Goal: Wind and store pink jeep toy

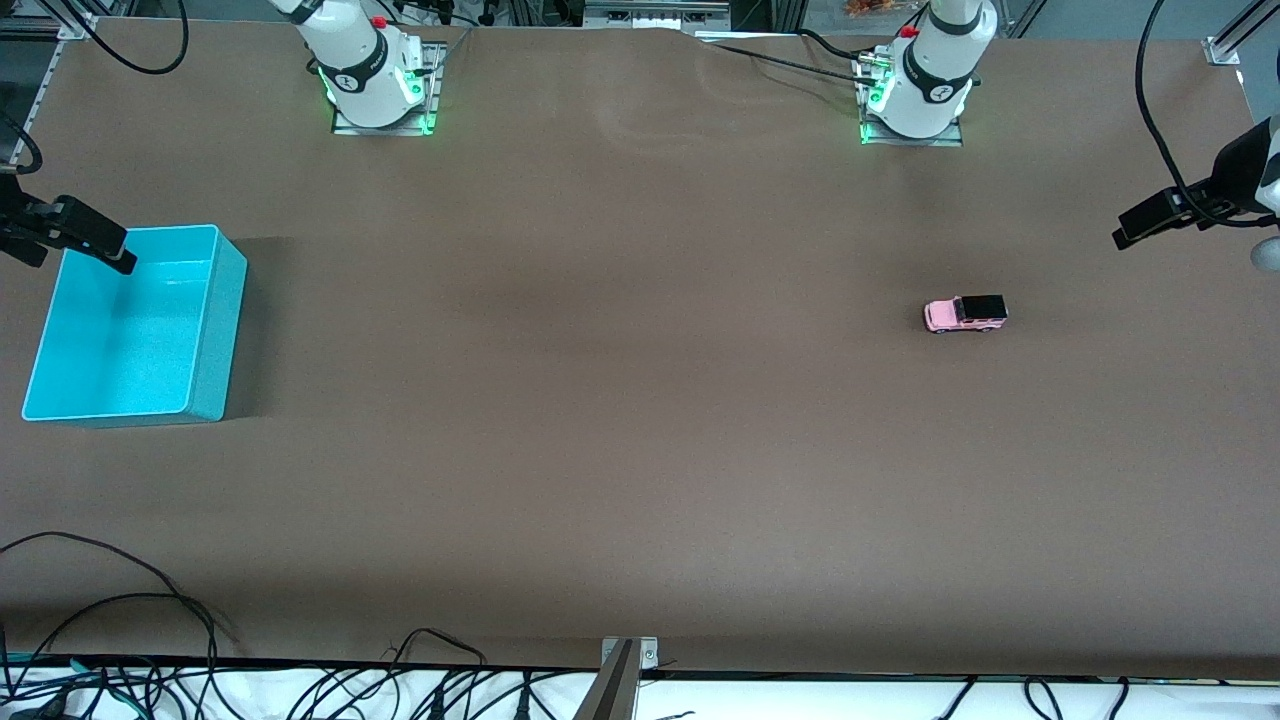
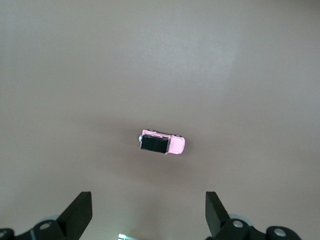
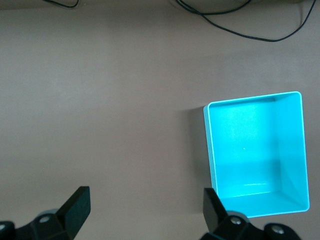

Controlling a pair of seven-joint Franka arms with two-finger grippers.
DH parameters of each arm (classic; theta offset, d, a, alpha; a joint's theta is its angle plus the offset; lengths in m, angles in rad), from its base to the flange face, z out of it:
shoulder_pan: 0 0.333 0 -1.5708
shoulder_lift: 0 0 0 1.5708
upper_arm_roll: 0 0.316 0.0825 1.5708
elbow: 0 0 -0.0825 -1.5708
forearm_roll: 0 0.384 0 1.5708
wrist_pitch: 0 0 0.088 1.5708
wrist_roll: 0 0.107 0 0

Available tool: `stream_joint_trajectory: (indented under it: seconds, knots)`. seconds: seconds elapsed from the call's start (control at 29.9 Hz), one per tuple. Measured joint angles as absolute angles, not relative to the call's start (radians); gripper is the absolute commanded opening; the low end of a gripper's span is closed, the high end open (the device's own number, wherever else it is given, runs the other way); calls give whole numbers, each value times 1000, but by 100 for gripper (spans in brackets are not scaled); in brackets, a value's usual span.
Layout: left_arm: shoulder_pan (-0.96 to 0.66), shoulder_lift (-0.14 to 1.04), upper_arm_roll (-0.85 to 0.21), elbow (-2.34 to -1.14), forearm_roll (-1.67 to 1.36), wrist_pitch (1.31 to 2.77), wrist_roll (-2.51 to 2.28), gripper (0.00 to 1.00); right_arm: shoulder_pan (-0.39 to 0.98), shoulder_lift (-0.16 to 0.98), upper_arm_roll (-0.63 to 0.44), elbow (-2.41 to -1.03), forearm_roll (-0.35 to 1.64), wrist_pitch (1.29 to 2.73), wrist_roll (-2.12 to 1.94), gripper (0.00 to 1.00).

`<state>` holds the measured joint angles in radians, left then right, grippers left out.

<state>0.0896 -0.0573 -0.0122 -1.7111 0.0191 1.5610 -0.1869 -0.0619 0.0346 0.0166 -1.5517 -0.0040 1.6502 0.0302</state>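
The pink jeep toy, with a light pink body and a black roof, stands on the brown table toward the left arm's end. It also shows in the left wrist view, with nothing touching it. My left gripper hangs high near that end of the table, open and empty. The teal bin stands empty at the right arm's end and also shows in the right wrist view. My right gripper hovers over the bin's edge, open and empty.
Both arm bases stand along the table edge farthest from the front camera. Black cables and a metal bracket lie at the table edge nearest the front camera. A cable lies on the table near the bin.
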Motion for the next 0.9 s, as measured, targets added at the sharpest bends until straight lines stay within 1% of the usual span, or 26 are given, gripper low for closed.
stream_joint_trajectory:
  seconds: [0.47,0.77,0.9]
  knots:
    - [89,-56,-21,-1824,18,1709,-187,100,-61,35,17,-1548,-19,1650,30,100]
    - [89,-74,-25,-1828,18,1728,-187,100,-61,35,17,-1548,-20,1650,30,100]
    - [90,-74,-23,-1843,18,1760,-150,100,-61,35,18,-1548,-20,1650,30,100]
